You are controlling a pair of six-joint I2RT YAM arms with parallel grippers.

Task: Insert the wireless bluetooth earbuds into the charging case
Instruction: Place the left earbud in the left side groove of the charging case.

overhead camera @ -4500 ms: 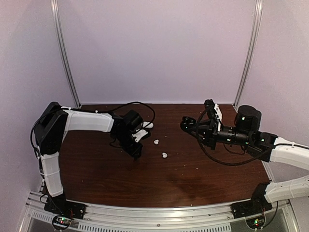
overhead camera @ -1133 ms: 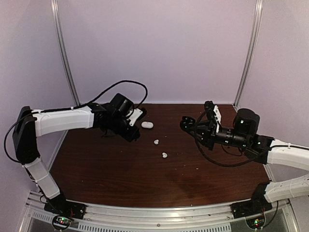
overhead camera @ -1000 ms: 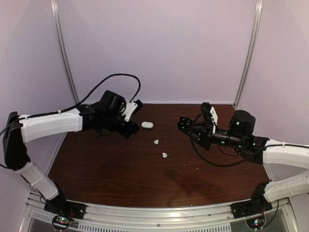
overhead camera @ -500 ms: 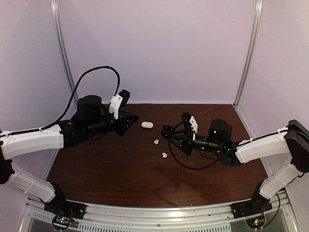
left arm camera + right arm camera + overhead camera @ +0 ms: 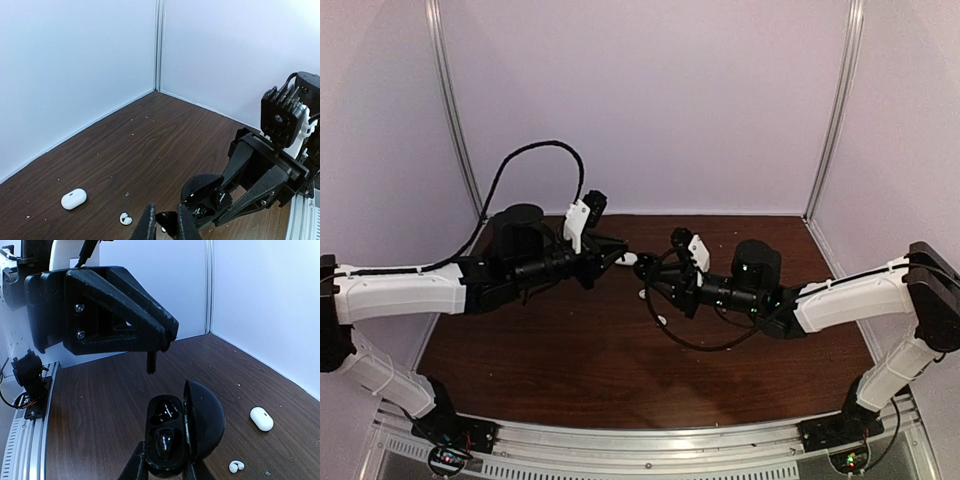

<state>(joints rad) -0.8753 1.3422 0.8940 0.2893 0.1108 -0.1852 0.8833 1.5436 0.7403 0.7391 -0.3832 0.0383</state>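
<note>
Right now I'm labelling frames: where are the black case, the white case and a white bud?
black case (image 5: 205, 422), right wrist view, domed lid.
white case (image 5: 74, 198), left wrist view, top face.
white bud (image 5: 125, 219), left wrist view, its middle.

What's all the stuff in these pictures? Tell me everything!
white case: 1, white, closed, on the table
buds: 2, white, on the table near the white case
black case: 1, black, open, in the right gripper
table: 1, dark brown wood
cable: 1, black, looping above the left arm
left gripper: 1, black, above the black case; open or shut unclear
right gripper: 1, black, shut on the black case
</note>
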